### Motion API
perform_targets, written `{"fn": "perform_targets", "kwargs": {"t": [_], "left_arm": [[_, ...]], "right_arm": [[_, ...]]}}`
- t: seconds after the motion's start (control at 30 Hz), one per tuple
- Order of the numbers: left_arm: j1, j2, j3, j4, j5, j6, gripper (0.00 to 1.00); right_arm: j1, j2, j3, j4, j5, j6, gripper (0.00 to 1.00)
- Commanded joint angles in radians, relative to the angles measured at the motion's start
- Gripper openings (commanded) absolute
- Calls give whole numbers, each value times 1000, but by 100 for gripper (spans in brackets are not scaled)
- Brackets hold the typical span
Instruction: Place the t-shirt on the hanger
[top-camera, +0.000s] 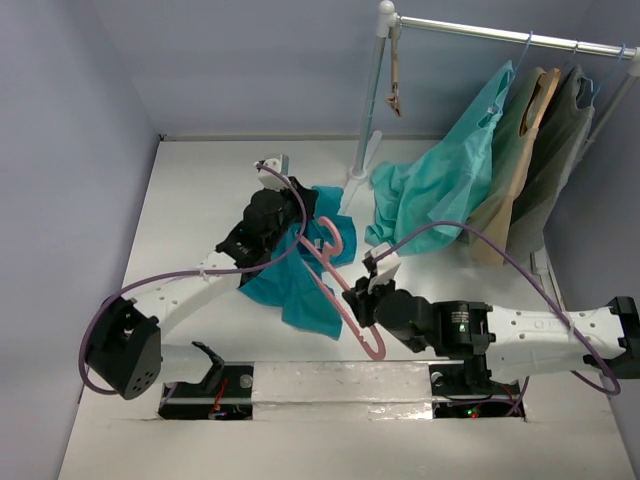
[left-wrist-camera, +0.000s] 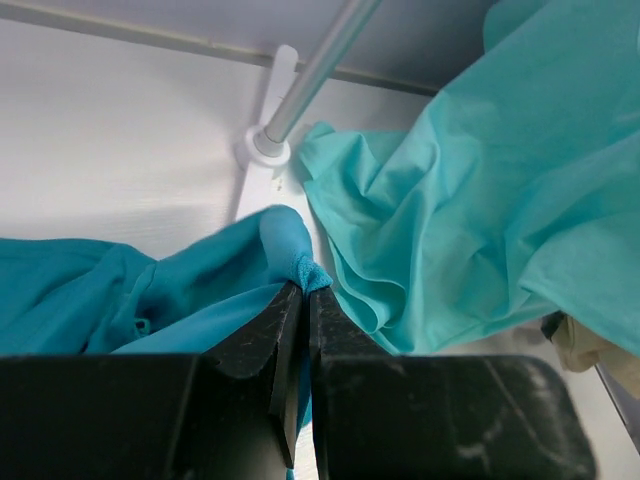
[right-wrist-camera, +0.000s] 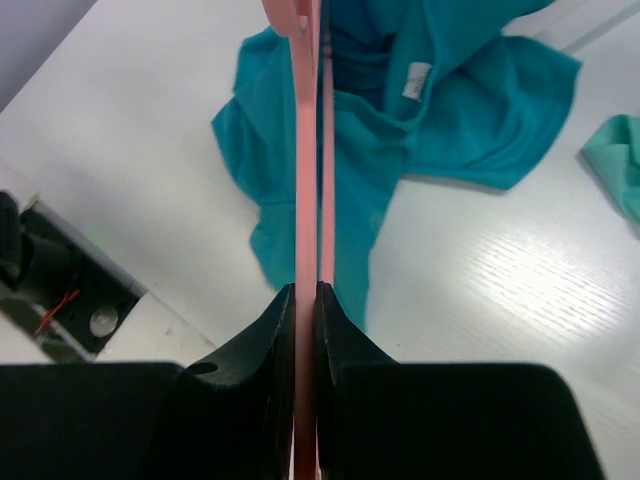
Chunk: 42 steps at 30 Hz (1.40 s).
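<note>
Nearest you, low and centre in the overhead view, your right claw was clenched on the thin pink hanger, its bar running straight up between the jaws in the right wrist view. Just beyond, the teal t-shirt lay crumpled on the table at mid-frame, with the hanger across it. Your left claw was clamped on a fold of that shirt's edge. The step looked like threading a hanger arm into the shirt. Doing it well meant lifting the pinched edge so the opening gaped, aiming for the neck by the white label, and sliding the hanger lengthwise, because soft cloth drags and bunches. No bin or basket showed; farthest, at upper right, the rail carried the mint-green garment and tan and olive ones.
</note>
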Motion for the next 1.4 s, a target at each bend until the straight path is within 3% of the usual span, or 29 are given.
{"fn": "perform_targets", "kwargs": {"t": [0.0, 0.17, 0.33, 0.63, 0.83, 1.03, 1.17, 1.3, 1.37], "left_arm": [[-2, -76, 35, -10, -55, 4, 0], [-2, -174, 33, -85, -196, 22, 0], [-2, -233, 59, -111, -258, 34, 0], [-2, -262, 64, -114, -168, 21, 0], [-67, -323, 75, -106, -115, 4, 0], [-132, -346, 162, -149, -63, 36, 0], [-132, -360, 204, -201, -7, 33, 0], [-132, -337, 242, -243, 69, 21, 0], [-132, -331, 266, -258, 107, 19, 0]], "right_arm": [[16, 12, 62, 34, 223, 21, 0], [16, -46, 87, 1, 309, 30, 0], [16, -104, 115, 7, 293, 4, 0], [16, -81, 144, 143, 306, -124, 0], [-10, 103, 190, 315, 408, -267, 0], [-133, 202, 176, 505, 106, -284, 0], [-226, 175, 110, 645, -20, -289, 0], [-344, 175, 90, 767, -294, -278, 0], [-366, 192, 95, 858, -339, -309, 0]]}}
